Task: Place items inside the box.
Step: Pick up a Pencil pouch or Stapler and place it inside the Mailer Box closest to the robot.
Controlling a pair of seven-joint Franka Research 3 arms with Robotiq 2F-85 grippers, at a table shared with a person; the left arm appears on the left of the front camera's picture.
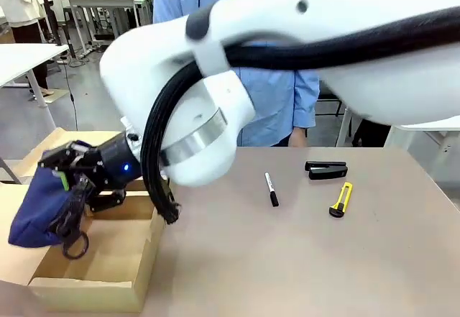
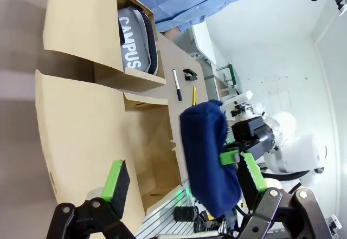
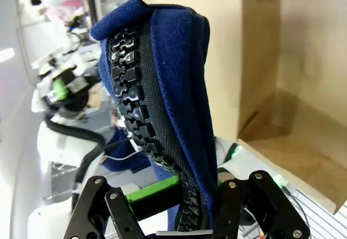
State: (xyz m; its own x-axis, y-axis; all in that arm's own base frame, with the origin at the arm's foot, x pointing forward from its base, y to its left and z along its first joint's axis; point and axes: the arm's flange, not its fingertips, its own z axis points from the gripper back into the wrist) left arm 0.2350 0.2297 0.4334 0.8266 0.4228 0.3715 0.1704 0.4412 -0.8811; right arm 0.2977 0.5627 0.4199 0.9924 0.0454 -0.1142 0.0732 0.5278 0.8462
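Navy fabric first: pinching the navy case [image 1: 36,216] in the right gripper [image 1: 68,187] at the lower left of the front view, clenched on its upper end and letting it droop over the left part of the open box [image 1: 86,285]. Stretching in from the right edge of the frame, across the middle, to be there. Squeezing the zip between green pads [image 3: 152,195] at the bottom of the right wrist view, with cardboard at the upper right. Holding the left gripper [image 2: 183,163] wide apart and grasping nothing, along the bottom edge of the left wrist view. Looking past it at the grey case [image 2: 133,38], lettered CAMPUS, lying inside the box at the upper left. Lying apart on the table [image 1: 287,259], right of centre in the front view: marker [image 1: 271,189], stapler [image 1: 326,169], knife [image 1: 341,199]. Standing behind, top centre: person [image 1: 280,108] in blue.
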